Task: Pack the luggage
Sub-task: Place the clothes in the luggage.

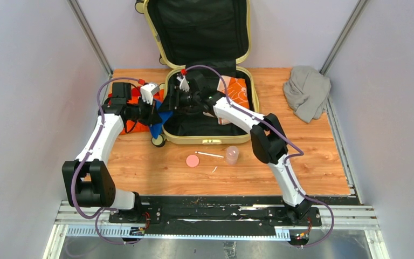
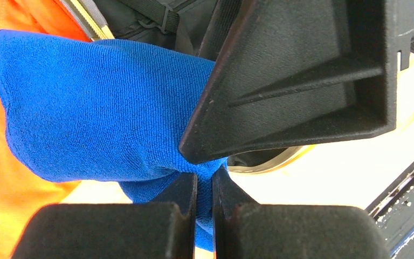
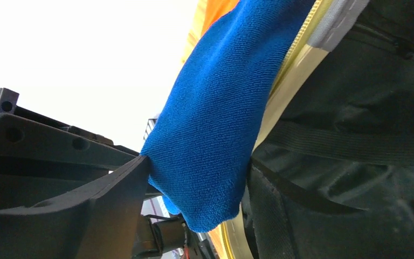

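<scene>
The pale yellow luggage (image 1: 210, 140) lies open at the table's back, its lid upright and its black lining showing. My left gripper (image 1: 158, 115) is at its left rim, shut on a blue cloth (image 1: 159, 126) that hangs over that rim. In the left wrist view the fingers (image 2: 183, 199) pinch a fold of the cloth (image 2: 97, 108). My right gripper (image 1: 174, 104) reaches inside the luggage to the same spot. In the right wrist view one finger (image 3: 113, 189) touches the cloth (image 3: 221, 124); the jaws stand apart, and the other finger is unclear against the lining.
An orange garment (image 1: 136, 110) lies left of the luggage, and an orange-and-white item (image 1: 238, 91) lies inside at the right. A grey cloth (image 1: 306, 91) is at the back right. A pink lid (image 1: 192, 161), a clear cup (image 1: 232, 155) and a white stick (image 1: 210, 155) lie in front.
</scene>
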You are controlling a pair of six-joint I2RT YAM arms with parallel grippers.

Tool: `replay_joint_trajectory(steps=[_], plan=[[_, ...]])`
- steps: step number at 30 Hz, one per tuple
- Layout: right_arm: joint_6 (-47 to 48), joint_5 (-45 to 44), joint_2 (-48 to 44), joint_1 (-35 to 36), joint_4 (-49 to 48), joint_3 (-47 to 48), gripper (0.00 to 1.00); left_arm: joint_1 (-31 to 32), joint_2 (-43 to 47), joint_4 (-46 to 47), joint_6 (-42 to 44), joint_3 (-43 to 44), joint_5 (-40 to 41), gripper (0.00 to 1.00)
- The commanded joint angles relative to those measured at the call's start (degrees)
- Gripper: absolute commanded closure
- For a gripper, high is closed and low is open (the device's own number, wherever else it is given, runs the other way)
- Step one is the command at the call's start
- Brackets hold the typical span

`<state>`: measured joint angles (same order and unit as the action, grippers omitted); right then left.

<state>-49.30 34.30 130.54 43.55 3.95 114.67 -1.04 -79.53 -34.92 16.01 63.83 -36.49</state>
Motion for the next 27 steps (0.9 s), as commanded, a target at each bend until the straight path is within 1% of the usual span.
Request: replay_joint_trajectory(steps=[1, 4, 5, 6, 7, 8, 9, 10, 11, 13, 14, 15, 16, 20, 23, 27], plan=[[0.17, 4.16, 3.52, 0.12, -0.64, 3.63, 0.35, 0.44, 0.33, -0.85, 0.78, -0.12, -3.21, 1.00], [0.23, 5.50, 4.49, -0.18, -0.04, 4.41, 0.48, 0.42, 0.33, -0.86, 1.03, 0.27, -2.32, 0.96], [0.36, 5.85, 4.69, -0.42, 0.25, 4.37, 0.54, 0.42, 0.43, -0.86, 1.17, 0.40, -1.84, 0.94], [0.53, 5.94, 4.84, -0.78, 0.68, 4.27, 0.62, 0.43, 0.56, -0.86, 1.24, 0.65, -1.42, 0.89], [0.71, 5.96, 4.89, -1.22, 1.25, 4.17, 0.71, 0.42, 0.72, -0.86, 1.23, 0.80, -1.05, 0.82], [0.82, 6.02, 4.90, -1.88, 1.68, 4.08, 0.81, 0.42, 0.96, -0.86, 1.19, 1.02, -0.63, 0.69], [1.17, 5.97, 4.90, -2.56, 2.03, 4.23, 0.88, 0.42, 1.22, -0.86, 1.00, 1.31, 0.15, 0.55], [1.75, 5.66, 4.88, -3.49, 2.69, 4.80, 0.93, 0.44, 1.59, -0.86, 0.73, 1.67, 1.22, 0.42], [2.53, 5.23, 4.85, -4.47, 4.28, 5.83, 0.98, 0.43, 1.99, -0.94, 0.49, 2.18, 2.33, 0.33], [4.30, 3.95, 4.33, -7.03, 5.83, 7.44, 1.00, 0.42, 3.31, -1.20, 0.74, 3.12, 5.22, 0.18], [5.17, 3.21, 3.93, -8.32, 5.96, 7.63, 1.00, 0.42, 4.14, -1.22, 0.88, 3.40, 6.71, 0.04], [5.96, 2.29, 3.51, -9.56, 6.04, 7.86, 1.00, 0.42, 5.21, -1.21, 1.05, 3.56, 8.22, 0.01], [6.43, 1.59, 3.38, -10.75, 6.07, 8.10, 1.00, 0.47, 5.92, -1.21, 1.23, 3.65, 10.02, 0.00], [8.00, -1.01, 5.05, -15.27, 6.76, 10.25, 1.00, 0.42, 8.02, -1.33, 2.10, 2.79, 13.91, 0.00], [8.75, -3.81, 7.60, -18.23, 7.72, 12.41, 1.00, 0.42, 7.83, -2.00, 2.71, 1.95, 16.28, 0.00], [11.19, -9.03, 11.98, -20.04, 11.78, 16.08, 1.00, 0.42, 6.92, -1.65, 3.98, 0.80, 19.69, 0.00]])
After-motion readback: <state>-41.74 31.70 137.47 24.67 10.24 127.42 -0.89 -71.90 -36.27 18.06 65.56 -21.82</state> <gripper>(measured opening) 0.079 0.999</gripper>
